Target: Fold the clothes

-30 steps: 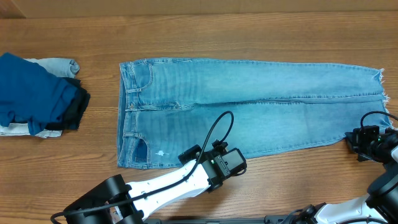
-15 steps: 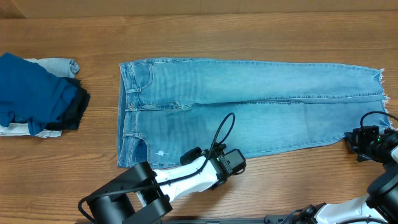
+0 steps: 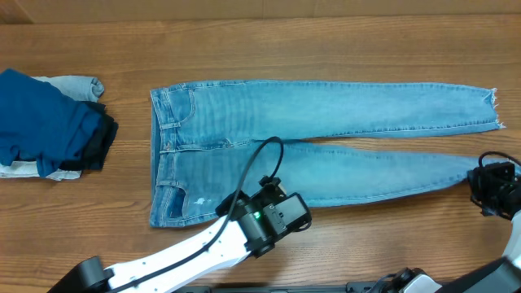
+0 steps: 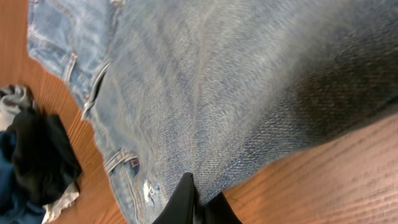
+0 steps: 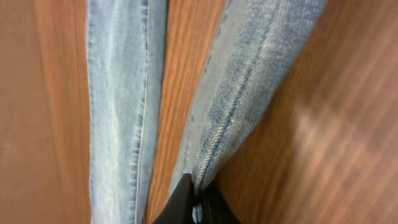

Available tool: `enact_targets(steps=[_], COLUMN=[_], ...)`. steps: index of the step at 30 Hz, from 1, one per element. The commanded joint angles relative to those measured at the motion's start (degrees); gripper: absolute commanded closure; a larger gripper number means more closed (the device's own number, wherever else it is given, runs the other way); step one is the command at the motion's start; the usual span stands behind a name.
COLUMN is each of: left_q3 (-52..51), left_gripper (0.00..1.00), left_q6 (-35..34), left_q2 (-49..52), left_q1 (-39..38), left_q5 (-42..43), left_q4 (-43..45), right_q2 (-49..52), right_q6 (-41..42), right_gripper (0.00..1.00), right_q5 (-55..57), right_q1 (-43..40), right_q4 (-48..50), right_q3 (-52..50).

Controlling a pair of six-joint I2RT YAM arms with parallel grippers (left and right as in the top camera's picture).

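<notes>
Pinching jeans (image 3: 326, 122) at thigh edge with left pincer (image 4: 200, 200), hem with right pincer (image 5: 196, 200); could slip free if pulled unevenly.

This looks like a robotics lab bench, not a home. A bare wood-grain table (image 3: 366, 240) has a white-and-black left arm (image 3: 195, 252) and a right arm (image 3: 498, 189) reaching in from its near edge. A black cable (image 3: 259, 156) loops loose. Jeans (image 3: 326, 122) lie mid-table with the near leg lifted by both grippers, with a heap of folded garments (image 3: 41, 122) by the left edge.
</notes>
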Motion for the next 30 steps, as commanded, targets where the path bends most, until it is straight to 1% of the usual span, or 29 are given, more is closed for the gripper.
enact_targets(steps=[1, 3, 5, 6, 9, 10, 12, 13, 14, 15, 16, 18, 19, 21, 23, 25, 26, 27, 30], left_q3=[2.8, 5.5, 9.9, 12.0, 14.6, 14.7, 14.7, 14.7, 14.7, 14.7, 14.7, 14.7, 14.7, 14.7, 14.7, 14.7, 14.7, 14.7, 14.8], left_gripper=[0.96, 0.96, 0.96, 0.96, 0.96, 0.96, 0.96, 0.96, 0.96, 0.96, 0.96, 0.96, 0.96, 0.96, 0.96, 0.96, 0.96, 0.96, 0.96], left_q6=[-4.6, -4.6, -4.5, -3.5, 1.3, 3.7, 10.1, 11.1, 12.9, 16.8, 19.0, 23.7, 26.2, 30.0, 33.0, 34.5, 34.5, 34.5, 34.5], left_q2=[-5.2, -6.6, -7.0, -7.0, -6.9, -6.9, -6.6, -6.5, -6.5, -6.5, -6.5, -6.4, -6.4, -4.8, -0.4, 4.1, 5.8, 9.0, 13.0], left_q1=[-1.6, -2.3, -2.1, -1.6, 2.5, 4.8, 11.2, 14.3, 16.4, 18.5, 19.9, 23.1, 25.3, 29.1, 33.0, 35.3, 35.8, 36.5, 37.1], left_q5=[-1.2, -1.8, -5.5, -7.1, -7.2, -7.0, -3.5, -3.3, -3.0, -1.6, -0.7, 3.9, 7.8, 10.1, 12.0, 13.4, 13.3, 13.2, 12.4], left_q4=[-5.4, -9.0, -12.7, -13.1, -11.3, -9.9, -5.7, -3.6, -1.3, 1.9, 3.9, 7.8, 9.4, 13.1, 18.0, 21.5, 22.8, 25.3, 29.7], right_q2=[-5.9, -8.3, -9.0, -9.0, -9.0, -8.9, -8.1, -7.1, -6.3, -5.0, -3.5, 1.2, 4.6, 10.1, 15.3, 17.7, 18.3, 19.0, 20.1], right_q6=[1.1, 1.0, 1.0, 1.0, 0.8, 0.8, 0.8, 0.8, 0.9, 0.9, 1.1, 1.1, 1.1, 1.1, 1.1, 1.1, 1.0, 0.9, 1.1], right_gripper=[0.96, 0.96, 0.96, 0.96, 0.96, 0.96, 0.96, 0.96, 0.96, 0.96, 0.96, 0.96, 0.96, 0.96, 0.96, 0.96, 0.96, 0.96, 0.94], right_q5=[5.2, 5.2, 5.2, 5.2, 5.2, 5.3, 6.0, 7.8, 8.8, 9.2, 9.6, 10.6, 12.1, 11.4, 10.0, 9.8, 9.7, 9.7, 9.7], right_q1=[-0.1, -0.1, 0.0, 0.0, 0.1, 0.6, 2.6, 4.8, 6.3, 7.9, 9.1, 11.2, 12.1, 12.7, 13.8, 15.2, 15.8, 17.5, 20.5], right_q4=[-1.0, -1.0, -1.5, -1.9, -2.6, -2.7, -2.6, -2.6, -2.4, -1.9, -1.6, -0.8, 0.7, 1.4, 7.0, 11.5, 13.3, 17.1, 22.6], right_q3=[0.0, 0.1, 1.3, 2.2, 4.4, 5.4, 7.1, 8.6, 9.6, 10.7, 11.9, 15.0, 16.6, 19.1, 19.5, 19.5, 19.5, 19.5, 19.5])
